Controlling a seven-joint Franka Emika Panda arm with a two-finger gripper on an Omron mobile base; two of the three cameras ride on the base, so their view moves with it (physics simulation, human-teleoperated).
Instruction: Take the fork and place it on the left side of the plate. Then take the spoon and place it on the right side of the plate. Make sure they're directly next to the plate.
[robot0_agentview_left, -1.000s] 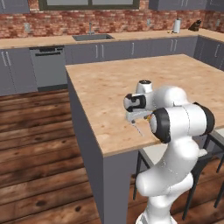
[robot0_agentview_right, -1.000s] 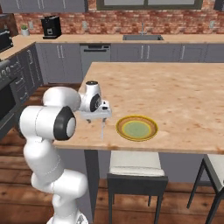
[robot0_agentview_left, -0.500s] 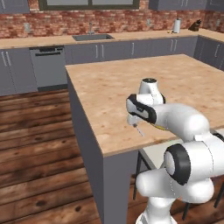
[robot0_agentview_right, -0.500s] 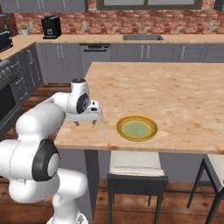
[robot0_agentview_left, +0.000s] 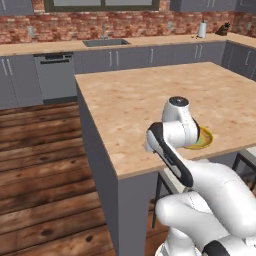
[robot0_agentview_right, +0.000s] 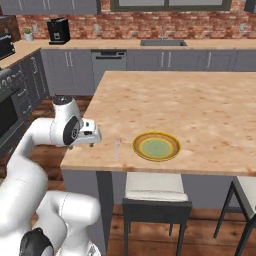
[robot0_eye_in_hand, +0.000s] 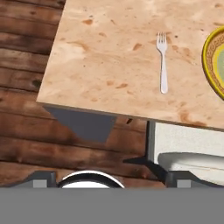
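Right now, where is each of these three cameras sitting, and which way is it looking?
Left base view: sits behind the arm to its left, facing forward over the island counter toward the brick wall; the white arm rises at lower right, hiding most of the plate.
Right base view: behind the arm to its right, same direction; the arm rises at lower left, the gripper past the counter's corner.
Hand view: on the hand, looking down at the fork.
Right base and hand views share fork and plate.

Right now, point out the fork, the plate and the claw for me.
fork (robot0_eye_in_hand: 163, 65), hand view, middle of its handle.
plate (robot0_agentview_right: 156, 147), right base view, pale green centre.
claw (robot0_agentview_right: 92, 144), right base view, between its fingertips, at the counter's corner.
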